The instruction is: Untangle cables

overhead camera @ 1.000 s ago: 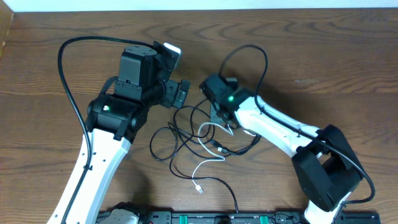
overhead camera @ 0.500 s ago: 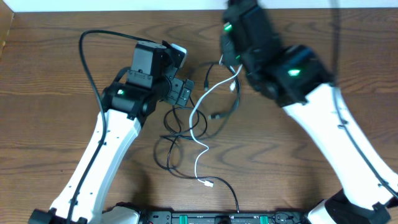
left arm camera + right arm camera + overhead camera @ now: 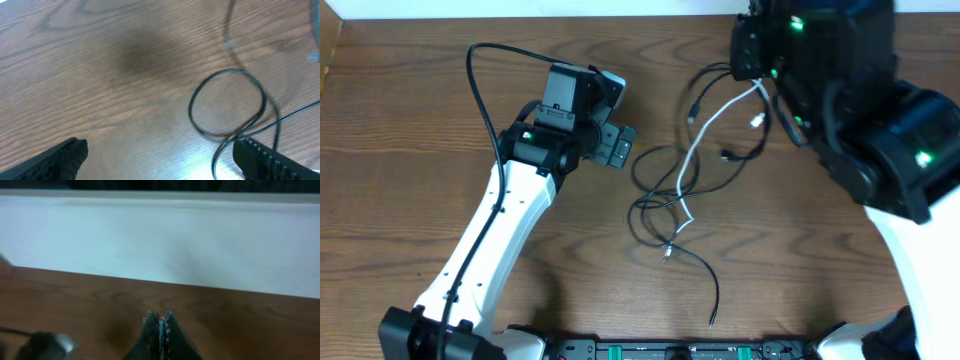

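The cables lie and hang in a loose tangle at mid table. A white cable (image 3: pixel 704 130) runs from the raised right arm (image 3: pixel 840 90) down to the wood, with black cables (image 3: pixel 650 215) looped around its lower part. My right gripper (image 3: pixel 160 317) is shut with a pale strip pinched between its fingers, which looks like the white cable. My left gripper (image 3: pixel 615 148) is open just left of the tangle, well above the table. In the left wrist view a black cable loop (image 3: pixel 227 102) lies ahead of its right finger (image 3: pixel 265 160), and nothing sits between the fingers.
One black strand trails to the front edge (image 3: pixel 715 312). A white wall strip (image 3: pixel 160 240) borders the table's far edge. A dark rail (image 3: pixel 670 350) runs along the front. The left arm's own thick black wire (image 3: pixel 480 90) arcs above its elbow.
The right arm has risen and swung to the upper right, dragging the white and black cables up and rightward. The left arm has shifted slightly right and away, still open.
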`<action>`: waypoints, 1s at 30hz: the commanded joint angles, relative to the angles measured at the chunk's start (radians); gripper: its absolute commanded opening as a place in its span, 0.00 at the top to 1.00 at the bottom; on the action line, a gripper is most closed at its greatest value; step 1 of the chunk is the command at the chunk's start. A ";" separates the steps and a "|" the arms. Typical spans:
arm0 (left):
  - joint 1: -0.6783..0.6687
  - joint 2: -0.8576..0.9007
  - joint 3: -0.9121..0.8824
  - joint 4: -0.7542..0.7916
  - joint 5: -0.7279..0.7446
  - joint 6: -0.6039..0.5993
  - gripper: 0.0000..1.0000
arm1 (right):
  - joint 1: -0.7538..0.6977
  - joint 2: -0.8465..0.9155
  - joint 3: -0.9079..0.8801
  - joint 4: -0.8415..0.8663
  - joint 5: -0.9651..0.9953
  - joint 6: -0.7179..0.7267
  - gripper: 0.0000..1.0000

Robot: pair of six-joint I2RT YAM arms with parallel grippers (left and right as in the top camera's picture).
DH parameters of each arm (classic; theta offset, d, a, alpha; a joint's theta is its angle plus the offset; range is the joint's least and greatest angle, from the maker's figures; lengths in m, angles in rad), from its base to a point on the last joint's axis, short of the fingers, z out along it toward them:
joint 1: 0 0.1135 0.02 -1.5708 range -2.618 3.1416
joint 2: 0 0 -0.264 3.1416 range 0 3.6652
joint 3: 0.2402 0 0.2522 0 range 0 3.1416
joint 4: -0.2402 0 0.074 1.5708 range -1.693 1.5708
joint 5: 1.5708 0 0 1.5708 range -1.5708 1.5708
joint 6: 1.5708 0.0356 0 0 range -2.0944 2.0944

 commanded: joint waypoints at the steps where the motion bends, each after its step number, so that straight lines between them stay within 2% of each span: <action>1: 0.004 0.009 -0.002 0.038 0.118 0.013 0.02 | 0.003 -0.015 0.019 -0.012 -0.088 -0.016 0.99; 6: 0.002 0.009 -0.002 0.152 0.404 0.079 0.02 | 0.018 -0.013 0.019 -0.030 -0.110 -0.017 0.99; 9: -0.004 0.011 -0.002 0.209 0.478 0.152 0.02 | 0.043 -0.013 0.019 -0.043 -0.110 -0.035 0.99; 14: -0.026 0.040 -0.002 0.222 0.487 0.386 0.02 | 0.098 -0.021 0.019 -0.079 -0.109 -0.044 0.99; 18: -0.032 0.085 -0.002 0.228 0.491 0.494 0.02 | 0.142 -0.035 0.019 -0.105 -0.109 -0.051 0.99; 30: -0.034 0.204 -0.002 0.363 0.491 0.512 0.02 | 0.285 -0.121 0.019 -0.222 -0.110 -0.062 0.99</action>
